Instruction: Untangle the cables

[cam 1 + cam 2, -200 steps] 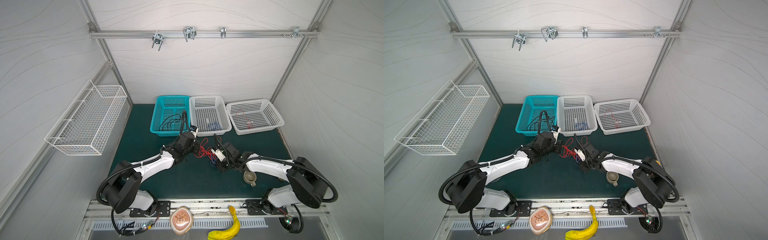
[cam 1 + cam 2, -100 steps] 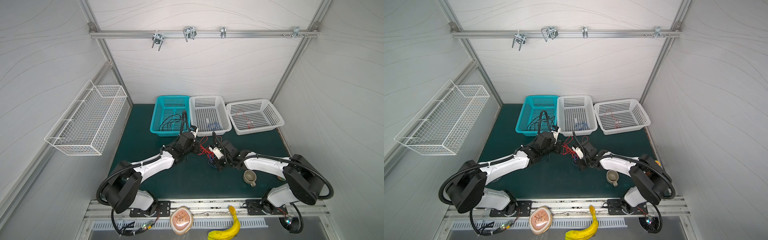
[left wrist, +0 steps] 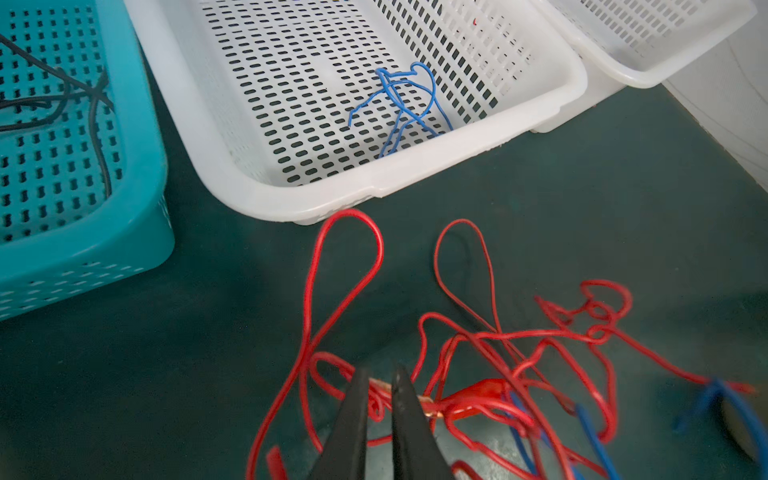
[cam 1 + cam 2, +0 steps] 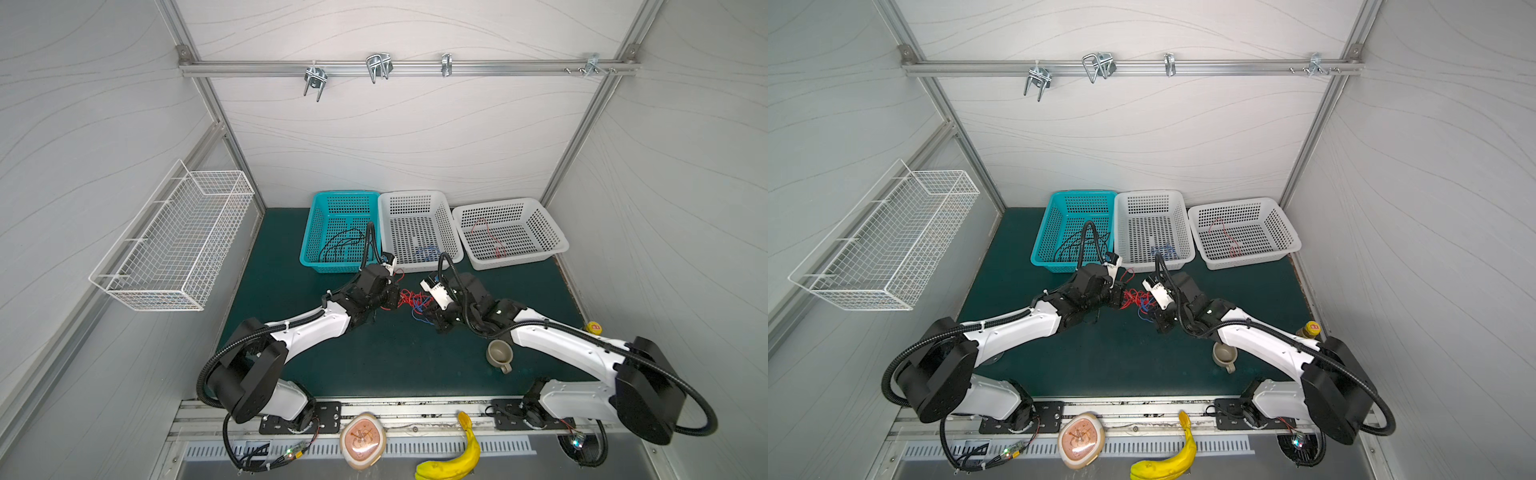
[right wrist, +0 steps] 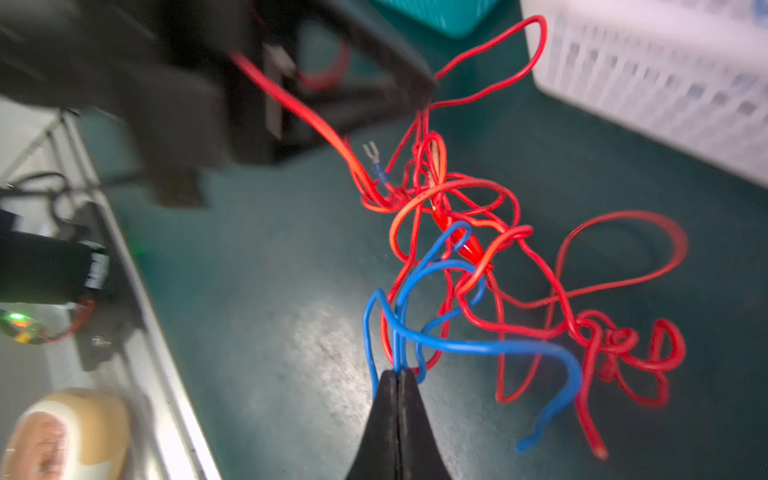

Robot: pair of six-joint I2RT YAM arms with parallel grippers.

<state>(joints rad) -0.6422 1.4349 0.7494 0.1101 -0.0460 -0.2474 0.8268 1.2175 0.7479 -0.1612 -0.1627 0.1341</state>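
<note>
Mid-frame in a top view, the left gripper [image 4: 395, 297] is pinching a thin red wire [image 3: 310, 291]; the right gripper [image 5: 397, 376] is pinching a thin blue wire [image 5: 478, 345]. They seem to be splitting colours; next probably needs gentle pulling apart.

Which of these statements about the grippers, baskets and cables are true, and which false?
1. The right gripper is shut on a blue cable. True.
2. The left gripper hangs wide open and empty. False: its jaws pinch red cables.
3. The teal basket holds blue cables. False: black cables lie in it.
4. The tangle lies inside the middle white basket. False: it is out over the mat, between the grippers.
5. The mug stands upright on the mat. True.
</note>
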